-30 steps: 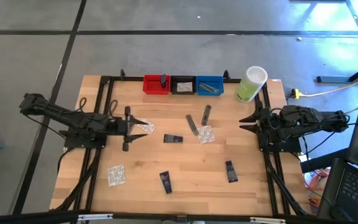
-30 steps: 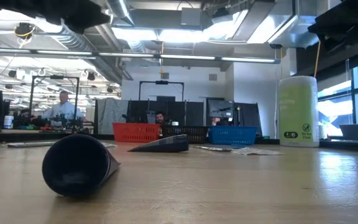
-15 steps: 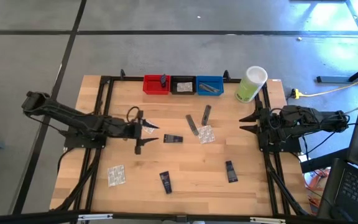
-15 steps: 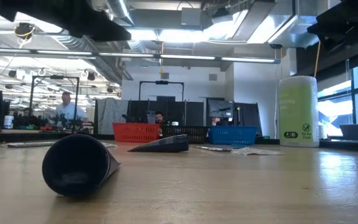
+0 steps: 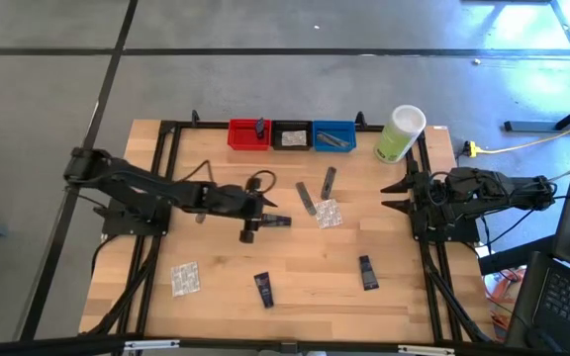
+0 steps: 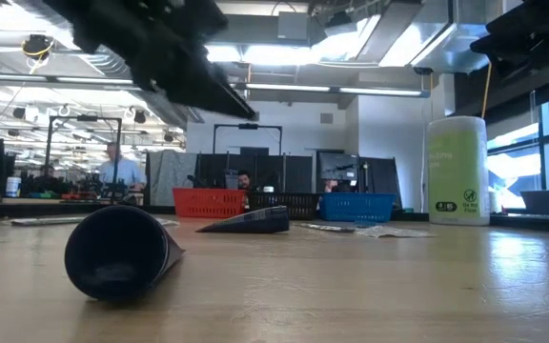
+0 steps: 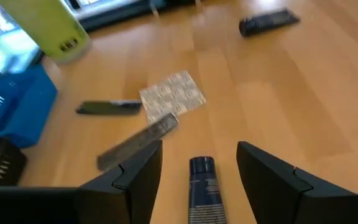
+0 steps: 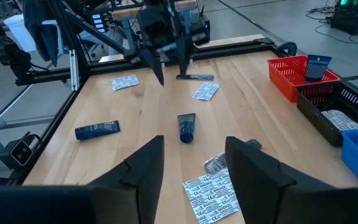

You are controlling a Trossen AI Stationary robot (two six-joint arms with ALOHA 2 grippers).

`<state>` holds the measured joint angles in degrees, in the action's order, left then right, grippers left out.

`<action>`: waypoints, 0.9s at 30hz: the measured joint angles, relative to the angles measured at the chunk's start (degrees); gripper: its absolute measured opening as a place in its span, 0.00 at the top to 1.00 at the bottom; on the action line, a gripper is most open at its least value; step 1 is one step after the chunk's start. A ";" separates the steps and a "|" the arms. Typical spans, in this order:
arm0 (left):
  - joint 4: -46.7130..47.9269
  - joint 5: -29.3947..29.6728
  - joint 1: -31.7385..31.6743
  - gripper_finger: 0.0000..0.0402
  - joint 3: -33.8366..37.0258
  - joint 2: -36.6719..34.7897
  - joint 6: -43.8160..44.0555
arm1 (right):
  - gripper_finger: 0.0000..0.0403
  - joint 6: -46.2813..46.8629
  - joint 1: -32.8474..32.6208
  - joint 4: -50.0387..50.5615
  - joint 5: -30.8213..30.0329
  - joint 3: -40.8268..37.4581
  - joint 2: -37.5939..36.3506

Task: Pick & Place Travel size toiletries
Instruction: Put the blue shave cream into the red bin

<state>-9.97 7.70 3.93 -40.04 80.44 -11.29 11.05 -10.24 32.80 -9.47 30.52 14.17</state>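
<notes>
Left gripper [image 5: 261, 220] spread above navy tube [image 7: 202, 186], tube's end cut off, right gripper [image 5: 394, 194] parted, idle

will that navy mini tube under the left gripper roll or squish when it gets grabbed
The navy tube looks flattened toward one end, so it probably won't roll far. It looks like soft plastic, so it may squash a little between the fingers of the open left gripper. It's probably light.
</notes>
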 joint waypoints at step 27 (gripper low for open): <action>7.99 -6.36 -5.38 0.49 -9.94 18.12 3.58 | 0.49 0.00 0.00 0.02 -0.15 0.02 0.02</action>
<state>-1.98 1.34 -1.45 -49.98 98.56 -7.70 11.05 -10.24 32.81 -9.63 30.55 14.20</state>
